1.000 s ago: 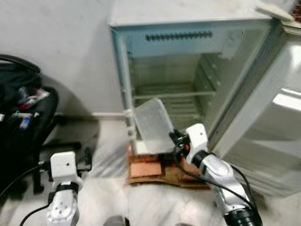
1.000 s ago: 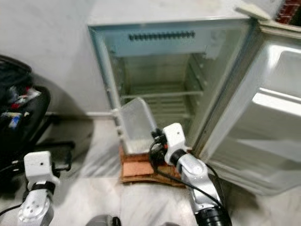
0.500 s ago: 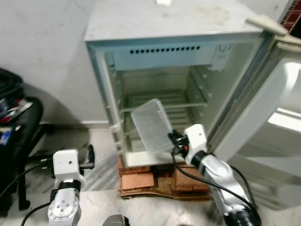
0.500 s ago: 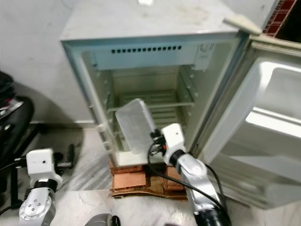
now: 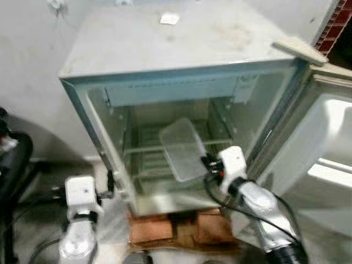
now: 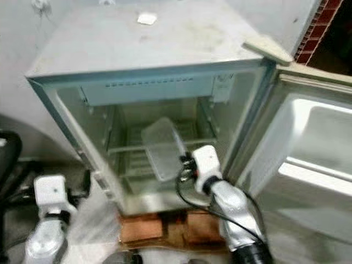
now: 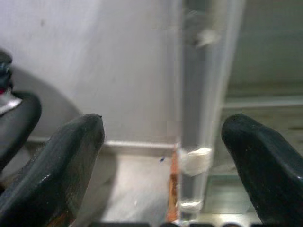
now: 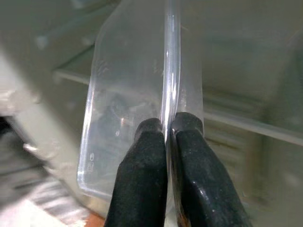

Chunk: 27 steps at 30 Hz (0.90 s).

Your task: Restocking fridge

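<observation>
Since a second earlier, your view had closed in on the fridge [image 5: 181, 66] and your right gripper [image 8: 168, 130] had kept hold of the container [image 5: 184, 148] at the fridge's opening. Clear, thin, rectangular plastic, it stood tilted beyond your fingers [image 8: 147, 142], long axis running away from them toward the wire shelf [image 5: 143, 147]. Those fingers pinched its rim, clenched. Your left gripper [image 7: 163, 137] hung with fingers spread beside the fridge's frame. Bricks [image 5: 151, 228] propped the fridge on a pale marbled floor [image 6: 93, 220].
</observation>
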Motion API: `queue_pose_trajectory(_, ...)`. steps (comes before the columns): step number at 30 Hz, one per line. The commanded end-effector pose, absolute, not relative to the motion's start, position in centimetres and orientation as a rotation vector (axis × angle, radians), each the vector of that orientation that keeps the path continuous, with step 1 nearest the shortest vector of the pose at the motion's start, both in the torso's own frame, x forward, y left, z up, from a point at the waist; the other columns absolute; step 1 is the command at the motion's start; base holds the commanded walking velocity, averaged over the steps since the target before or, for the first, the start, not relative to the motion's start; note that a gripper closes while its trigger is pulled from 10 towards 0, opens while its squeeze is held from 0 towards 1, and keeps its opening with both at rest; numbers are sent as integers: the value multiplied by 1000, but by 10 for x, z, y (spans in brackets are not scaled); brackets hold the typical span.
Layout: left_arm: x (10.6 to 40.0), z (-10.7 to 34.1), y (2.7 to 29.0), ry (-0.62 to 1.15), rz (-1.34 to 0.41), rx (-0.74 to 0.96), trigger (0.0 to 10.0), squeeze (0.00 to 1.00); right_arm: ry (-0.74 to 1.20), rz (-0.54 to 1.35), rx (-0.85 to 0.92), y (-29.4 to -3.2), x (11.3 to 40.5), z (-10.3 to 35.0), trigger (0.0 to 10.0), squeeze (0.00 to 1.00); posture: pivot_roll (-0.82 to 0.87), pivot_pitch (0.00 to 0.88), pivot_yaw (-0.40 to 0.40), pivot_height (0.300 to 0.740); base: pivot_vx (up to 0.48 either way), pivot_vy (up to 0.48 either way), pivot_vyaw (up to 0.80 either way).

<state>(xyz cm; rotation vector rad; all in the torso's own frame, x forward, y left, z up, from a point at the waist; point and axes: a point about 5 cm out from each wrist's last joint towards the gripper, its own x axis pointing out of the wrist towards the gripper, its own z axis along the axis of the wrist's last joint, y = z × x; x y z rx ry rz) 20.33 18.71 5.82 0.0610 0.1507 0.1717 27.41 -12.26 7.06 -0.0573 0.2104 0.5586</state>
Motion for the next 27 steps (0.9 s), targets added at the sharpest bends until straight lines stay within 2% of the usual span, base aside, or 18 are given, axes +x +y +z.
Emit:
queue_pose_trajectory(1, 202, 58, 187, 159, 176, 62, 10000, 0, 213, 559, -64, -125, 274, 71, 10000, 0, -16, 91, 22, 740, 0, 0, 0)
queue_pose_trajectory(9, 192, 58, 184, 164, 147, 75, 10000, 0, 231, 619, -47, -116, 277, 68, 10000, 0, 12, 99, 19, 740, 0, 0, 0)
queue_pose_trajectory(17, 167, 57, 172, 190, -8, 94, 10000, 0, 224, 679, -11, -80, 313, 78, 10000, 0, 78, 134, -6, 740, 0, 0, 0)
queue_pose_trajectory(27, 140, 62, 176, 219, 25, 101, 10000, 0, 262, 637, 45, -55, 347, 93, 10000, 0, 174, 182, -44, 740, 0, 0, 0)
